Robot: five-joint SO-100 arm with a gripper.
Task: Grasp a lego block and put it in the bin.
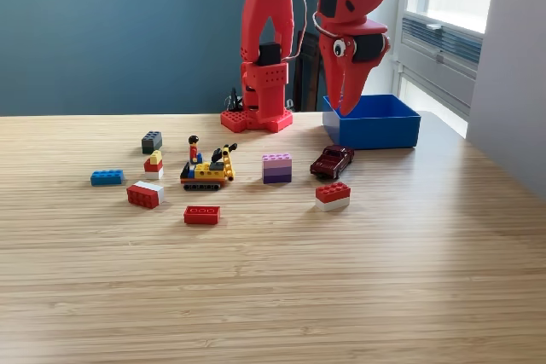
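Bin (372,128), bright blue and shallow, near the far edge of the wooden table (273,296), toward the far right corner in the exterior view; inside hidden behind its front wall. Red arm (273,31) rising from a base just left of the bin, upper part cut off by the top of the picture. Gripper (347,106) hanging tip-down over the bin's left rim, fingers drawn together to a point, nothing visible between them; hard to tell whether a thin gap remains.

Blocks scattered across the middle of the table, all apart from the bin: purple block (276,168) and red-and-white block (332,195) nearest; flat red block (202,215) closer to the front edge; another red-and-white block (145,193), blue block (107,177), dark grey block (152,141) and a small red, yellow and white stack (153,164) toward the left edge. Dark red toy car (332,161) just in front of the bin. Yellow toy digger (209,172) with a small figure (194,148) on it, details too small to make out. Small dark object behind the arm's base, unclear.
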